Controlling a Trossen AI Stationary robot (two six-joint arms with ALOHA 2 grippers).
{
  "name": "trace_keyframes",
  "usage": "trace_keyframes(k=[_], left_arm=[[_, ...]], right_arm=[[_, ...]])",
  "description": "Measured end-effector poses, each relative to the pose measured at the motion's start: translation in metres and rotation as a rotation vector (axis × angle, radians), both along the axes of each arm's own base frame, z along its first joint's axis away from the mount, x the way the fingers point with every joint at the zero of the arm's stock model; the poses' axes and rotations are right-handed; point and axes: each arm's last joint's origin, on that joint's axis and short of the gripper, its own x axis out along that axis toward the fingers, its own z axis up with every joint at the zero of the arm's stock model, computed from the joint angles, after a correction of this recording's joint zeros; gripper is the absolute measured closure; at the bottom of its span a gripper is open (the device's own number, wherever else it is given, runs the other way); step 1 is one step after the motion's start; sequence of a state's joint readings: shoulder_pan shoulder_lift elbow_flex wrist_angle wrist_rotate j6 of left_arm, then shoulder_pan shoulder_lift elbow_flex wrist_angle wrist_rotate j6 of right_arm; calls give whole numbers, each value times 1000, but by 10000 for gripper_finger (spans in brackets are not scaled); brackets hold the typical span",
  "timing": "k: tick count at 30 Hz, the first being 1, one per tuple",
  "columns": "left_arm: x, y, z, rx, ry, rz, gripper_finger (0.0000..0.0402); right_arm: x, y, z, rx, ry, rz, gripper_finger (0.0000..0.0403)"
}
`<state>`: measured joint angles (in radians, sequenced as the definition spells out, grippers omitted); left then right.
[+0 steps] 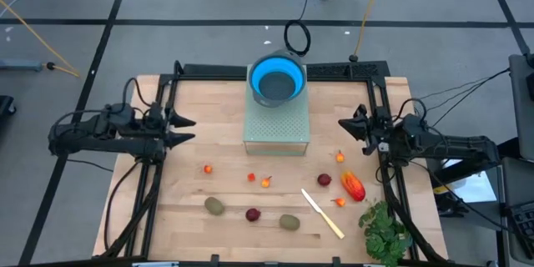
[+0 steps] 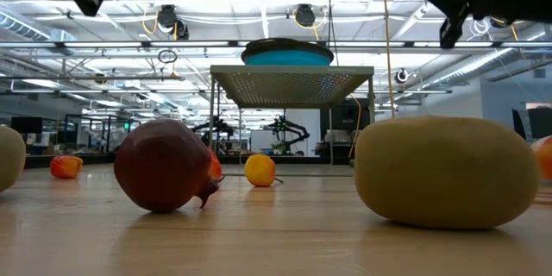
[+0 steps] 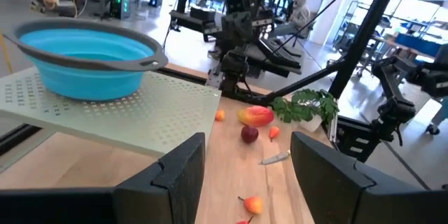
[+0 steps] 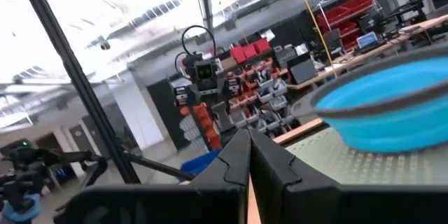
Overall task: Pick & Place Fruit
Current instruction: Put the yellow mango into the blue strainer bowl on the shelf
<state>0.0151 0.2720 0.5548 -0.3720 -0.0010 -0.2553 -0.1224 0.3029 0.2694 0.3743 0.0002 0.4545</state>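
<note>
From above, my left hand [image 1: 185, 128] hangs over the left edge of the wooden surface [image 1: 183, 217], fingers parted and holding nothing. My right hand [image 1: 344, 123] waits over the right edge, pinched shut and empty. Between them one blue bowl [image 1: 278, 79] sits on one pale perforated stand [image 1: 277, 127]. The fruit lies loose on the near half of the surface, well apart from both hands: one red-orange oval [image 1: 354, 186], two kiwi-like ovals [image 1: 215, 206] [image 1: 289, 222], two dark red balls [image 1: 253, 214] [image 1: 324, 180], and five tiny orange-red bits [image 1: 208, 168] [image 1: 251, 177] [image 1: 266, 182] [image 1: 340, 157] [image 1: 340, 202]. One cream knife [image 1: 322, 213] and one green leafy bunch [image 1: 385, 230] lie to the right.

At table height, one dark red ball [image 2: 164, 165] and one kiwi-like oval [image 2: 446, 171] fill the front, with three orange bits [image 2: 65, 166] [image 2: 260, 170] behind and another oval cut off at the left edge [image 2: 9, 159]. The bowl [image 2: 287, 53] tops the stand [image 2: 291, 75].

Through my left wrist camera, between my spread fingers [image 3: 175, 175], I count one bowl [image 3: 87, 56], one red-orange oval [image 3: 256, 116], one dark ball [image 3: 249, 134], the knife [image 3: 276, 157], the leafy bunch [image 3: 304, 105] and four small bits [image 3: 220, 115] [image 3: 274, 132] [image 3: 253, 204].

Through my right wrist camera, my fingers [image 4: 238, 155] meet, and the bowl [image 4: 387, 108] shows beyond.
</note>
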Motion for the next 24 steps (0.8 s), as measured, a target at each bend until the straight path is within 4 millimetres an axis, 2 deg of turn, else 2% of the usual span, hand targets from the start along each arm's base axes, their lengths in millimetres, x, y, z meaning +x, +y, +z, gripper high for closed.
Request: trace_keyframes(k=[12,24], left_arm=[[-17,0,-27,31,-66,-1,190],[-27,0,-35,45,-81,-1,190]], right_arm=[[21,-1,64,-38,231,42,403],[46,1,97,-32,484,110,403]])
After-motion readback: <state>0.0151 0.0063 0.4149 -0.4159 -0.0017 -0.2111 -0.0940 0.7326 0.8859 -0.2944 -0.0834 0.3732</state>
